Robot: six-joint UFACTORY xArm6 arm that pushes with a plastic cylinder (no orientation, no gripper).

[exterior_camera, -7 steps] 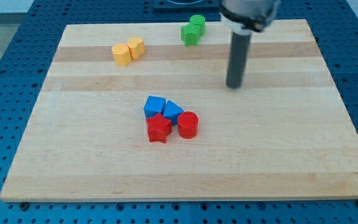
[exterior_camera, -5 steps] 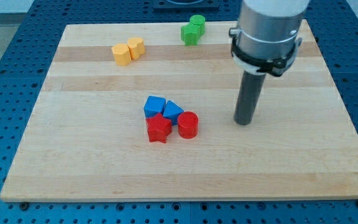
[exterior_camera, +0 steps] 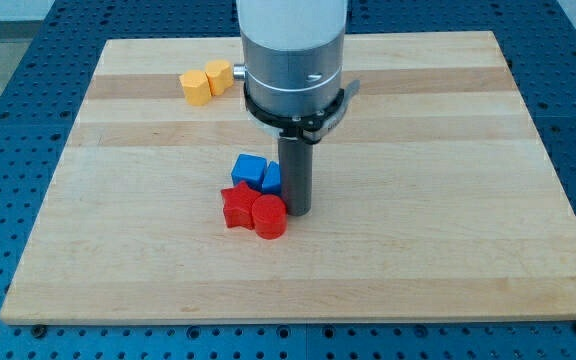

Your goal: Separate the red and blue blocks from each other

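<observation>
Four blocks huddle mid-board, two blue blocks (exterior_camera: 256,172) just behind the red star (exterior_camera: 236,206) and red cylinder (exterior_camera: 268,216), while my tip (exterior_camera: 297,211), bare and gripping nothing, presses at their right, seemingly to wedge them apart.

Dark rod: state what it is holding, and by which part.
Nothing is held. My tip only stands against the red cylinder's right side, beside the blue blocks.

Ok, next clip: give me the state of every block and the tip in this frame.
Tip: on the board, touching the red cylinder's right side.
Red cylinder: against the red star.
Red star: below the blue blocks, touching.
Blue blocks: paired, rod covers the right one's edge.
Yellow blocks: paired, top left.
</observation>
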